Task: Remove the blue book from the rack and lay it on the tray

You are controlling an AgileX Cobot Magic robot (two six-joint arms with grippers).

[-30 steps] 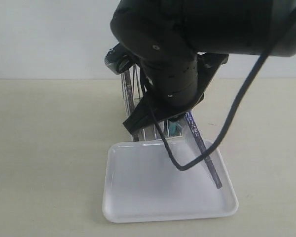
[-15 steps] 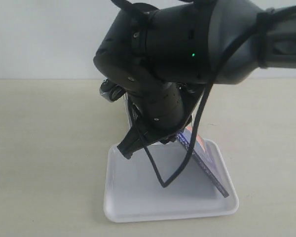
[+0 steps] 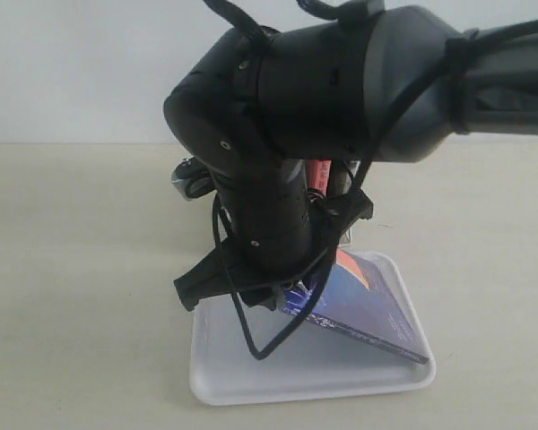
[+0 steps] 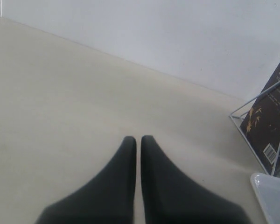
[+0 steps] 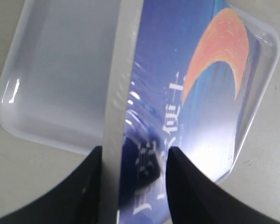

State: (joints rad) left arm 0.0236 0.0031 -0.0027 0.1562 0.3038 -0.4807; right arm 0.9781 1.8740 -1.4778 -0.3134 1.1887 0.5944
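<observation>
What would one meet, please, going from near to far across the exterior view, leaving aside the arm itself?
tray front rim → blue book, tilted over the tray → red-spined book, partly hidden behind the arm

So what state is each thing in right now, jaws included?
blue book: tilted over the tray, not lying flat yet.
tray: flat on the table, beneath the book.
rack: holds a black book.
right jaws: part open at the blue book.
left jaws: shut, holding nothing.

Exterior low, close, frontal; right wrist close above tray (image 5: 51, 93); both share it
</observation>
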